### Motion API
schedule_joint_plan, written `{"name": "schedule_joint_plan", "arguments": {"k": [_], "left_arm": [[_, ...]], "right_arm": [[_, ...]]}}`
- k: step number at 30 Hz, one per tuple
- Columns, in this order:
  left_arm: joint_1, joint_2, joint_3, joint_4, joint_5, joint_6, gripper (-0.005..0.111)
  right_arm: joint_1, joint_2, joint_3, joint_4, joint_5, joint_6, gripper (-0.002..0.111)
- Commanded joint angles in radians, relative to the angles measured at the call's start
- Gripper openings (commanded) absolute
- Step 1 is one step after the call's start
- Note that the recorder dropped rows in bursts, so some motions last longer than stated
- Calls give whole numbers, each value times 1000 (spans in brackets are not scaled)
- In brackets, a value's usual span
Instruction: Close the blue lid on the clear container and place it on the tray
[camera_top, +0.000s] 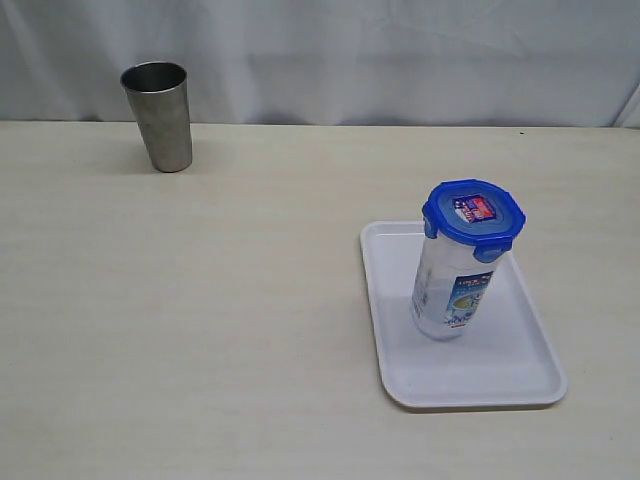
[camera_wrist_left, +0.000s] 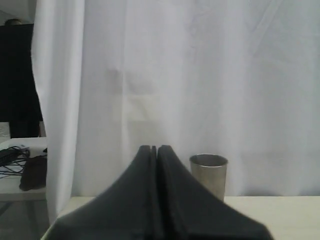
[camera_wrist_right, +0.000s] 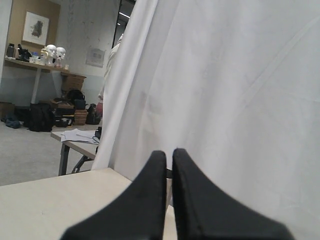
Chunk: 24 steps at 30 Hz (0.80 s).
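Already the clear container (camera_top: 450, 295) stood upright on the tray (camera_top: 500, 372), near its middle, with the blue lid (camera_top: 473, 212) seated on its mouth. A steel tumbler (camera_top: 160, 115) stood on the table (camera_top: 200, 320), well apart from the tray, beyond its far left corner. The left gripper (camera_wrist_left: 154, 149) and the right gripper (camera_wrist_right: 169, 154) each had their jaws pressed together on nothing, facing a white curtain (camera_wrist_left: 200, 75).
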Motion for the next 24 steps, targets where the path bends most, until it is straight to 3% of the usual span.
{"name": "schedule_joint_plan", "arguments": {"k": [1, 5, 18, 24], "left_arm": [[29, -19, 49, 107, -12, -66, 0], [29, -19, 72, 340, -38, -262, 0], [29, -19, 72, 361, 378, -233, 0], [29, -19, 72, 341, 377, -250, 0]], "right_arm": [[-2, -5, 3, 0, 0, 0, 5], [-2, -5, 3, 0, -2, 0, 5], [-2, -5, 3, 0, -2, 0, 5], [-2, -5, 3, 0, -2, 0, 5]]}}
